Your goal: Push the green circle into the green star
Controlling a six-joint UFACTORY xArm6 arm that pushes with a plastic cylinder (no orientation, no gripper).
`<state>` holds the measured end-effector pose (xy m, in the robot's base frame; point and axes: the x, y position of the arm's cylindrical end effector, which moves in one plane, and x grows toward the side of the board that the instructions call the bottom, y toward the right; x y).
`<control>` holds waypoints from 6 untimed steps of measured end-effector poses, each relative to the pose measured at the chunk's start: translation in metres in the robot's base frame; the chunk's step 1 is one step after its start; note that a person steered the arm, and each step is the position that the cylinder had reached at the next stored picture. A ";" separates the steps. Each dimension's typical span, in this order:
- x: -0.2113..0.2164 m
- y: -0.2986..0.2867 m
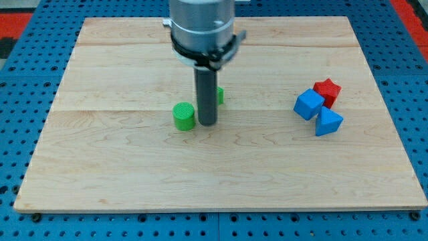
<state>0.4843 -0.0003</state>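
The green circle (183, 115), a short green cylinder, sits near the middle of the wooden board (221, 167). My tip (207, 124) rests on the board just to the circle's right, very close to it. The green star (219, 96) is mostly hidden behind the dark rod; only a small green part shows at the rod's right side, up and to the right of the circle.
At the view's right stand a red star-like block (328, 90), a blue cube (308, 104) and a blue triangular block (328, 122), bunched together. A blue pegboard (20, 107) surrounds the board.
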 end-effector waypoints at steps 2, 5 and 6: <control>0.003 -0.100; -0.068 -0.019; -0.068 -0.012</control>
